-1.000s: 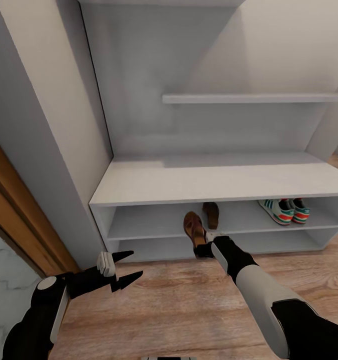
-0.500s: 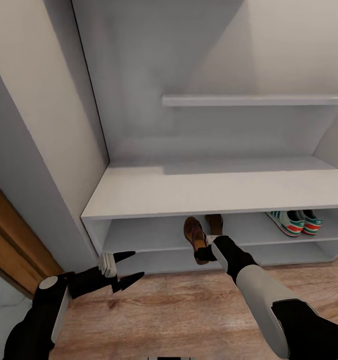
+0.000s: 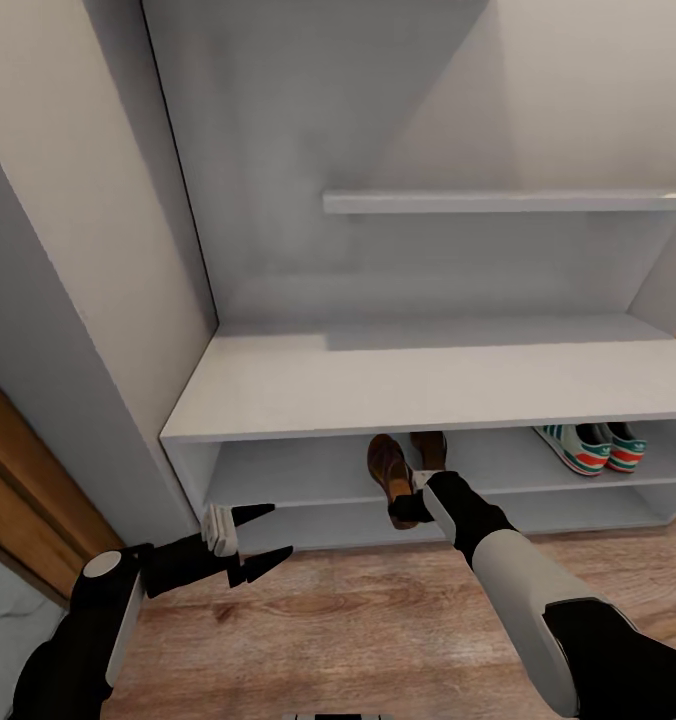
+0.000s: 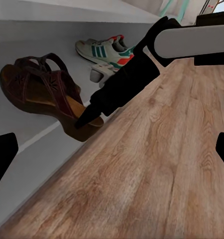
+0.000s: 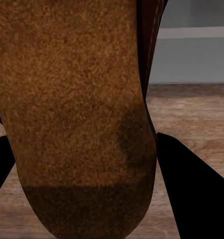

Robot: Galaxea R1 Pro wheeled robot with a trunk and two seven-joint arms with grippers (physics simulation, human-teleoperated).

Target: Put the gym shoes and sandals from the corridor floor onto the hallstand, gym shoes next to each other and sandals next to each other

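Note:
The hallstand (image 3: 428,375) is a pale grey bench with two open slots. In its upper slot the two gym shoes (image 3: 590,447) sit side by side at the right, cream with green stripes, and they show as well in the left wrist view (image 4: 104,50). One brown sandal (image 3: 430,447) lies mid-slot. The other sandal (image 3: 386,468) rests beside it with its heel over the shelf's front edge, and my right gripper (image 3: 402,506) is shut on that heel (image 5: 72,114). My left gripper (image 3: 264,534) hangs open above the corridor floor (image 3: 378,620), left of the sandals.
A grey side panel (image 3: 98,300) walls the hallstand on the left, with a wooden door frame (image 3: 28,490) beyond it. A wall shelf (image 3: 498,201) hangs above the bench top. The lower slot (image 3: 358,522) sits just above the planks.
The head camera shifted, sliding the whole view down. The held sandal sits slightly deeper in the slot than a second ago. The left gripper stays open.

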